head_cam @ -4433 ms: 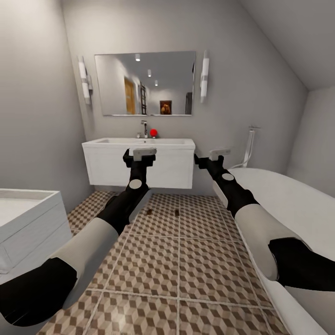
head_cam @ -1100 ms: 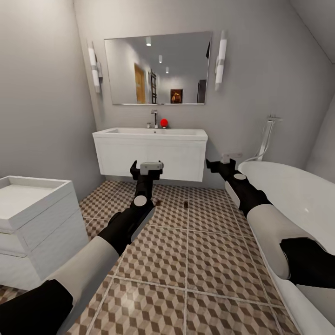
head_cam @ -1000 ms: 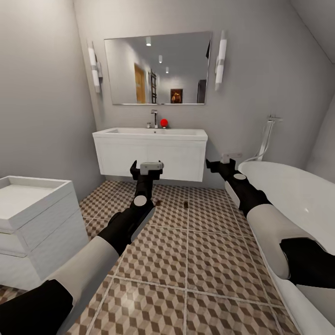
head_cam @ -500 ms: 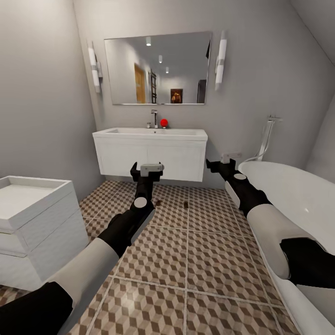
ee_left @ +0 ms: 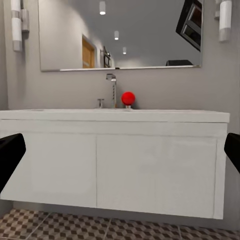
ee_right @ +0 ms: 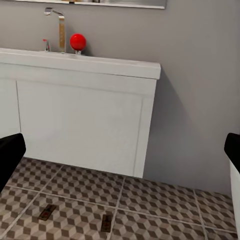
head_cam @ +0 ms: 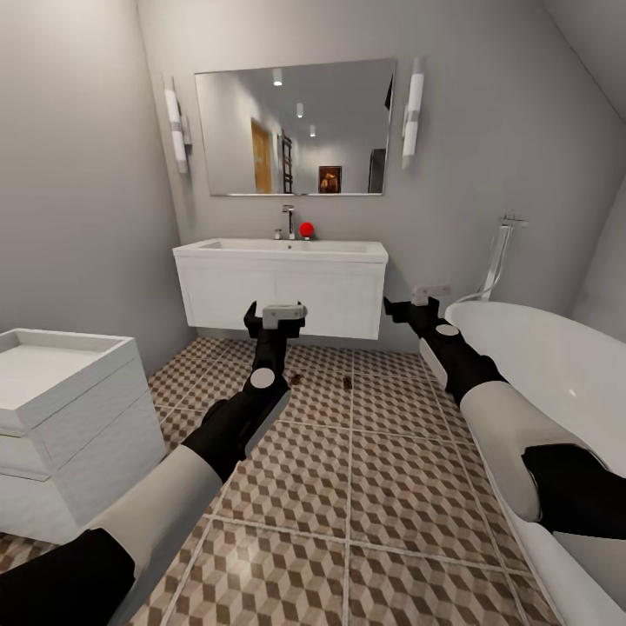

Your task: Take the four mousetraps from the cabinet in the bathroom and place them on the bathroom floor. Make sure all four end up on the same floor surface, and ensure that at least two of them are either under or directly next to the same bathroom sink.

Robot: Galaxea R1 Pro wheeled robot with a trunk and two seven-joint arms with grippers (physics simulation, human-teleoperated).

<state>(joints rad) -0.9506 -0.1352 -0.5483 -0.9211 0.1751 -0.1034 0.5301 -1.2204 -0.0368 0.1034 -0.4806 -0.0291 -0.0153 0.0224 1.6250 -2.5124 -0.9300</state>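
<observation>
Two mousetraps flat on bathroom floor (near the sink)

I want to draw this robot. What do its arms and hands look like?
Both arms are chunky tubes in bands of black and pale grey-white, each with a round light disc on the black wrist part. The left hand and right hand are black, with a light grey box on top. The fingertips look black and rounded.

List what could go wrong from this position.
Two mousetraps lie on the bathroom floor just ahead of the robot; driving forward might run over or shove them. The right arm hangs close beside the bathtub rim and may clip it. Both grippers' fingers are spread and carry nothing, so the remaining traps look unfetched.
</observation>
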